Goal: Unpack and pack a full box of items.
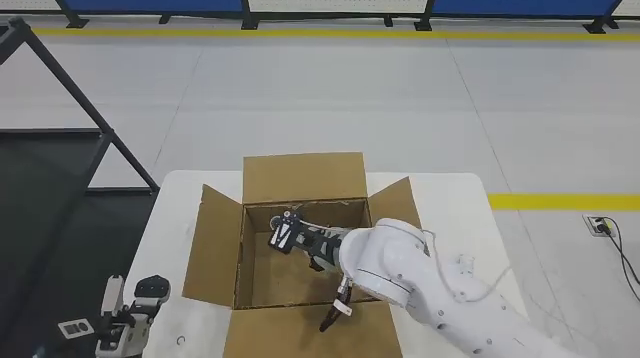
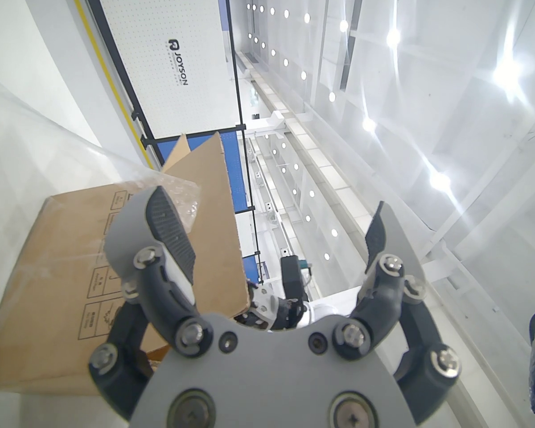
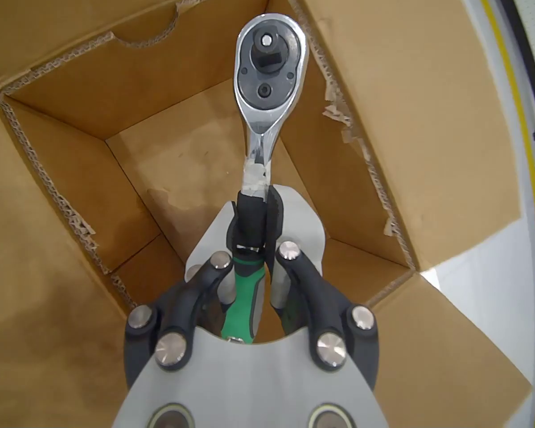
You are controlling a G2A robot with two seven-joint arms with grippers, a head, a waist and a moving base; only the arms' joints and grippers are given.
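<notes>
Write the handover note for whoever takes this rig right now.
Right gripper: shut on the ratchet by its handle, head pointing into the open box.
Left gripper: open, empty, beside the box, pointing up.
Box floor: bare where it shows.
Left: cannot tell whether the ratchet is going in or coming out; probably place it, then carry on.

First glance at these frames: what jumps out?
The right gripper is shut on a ratchet wrench, chrome head and green handle, held over the inside of the open cardboard box. The left gripper is open beside the box's outer wall, aimed up at the ceiling lights.
</notes>
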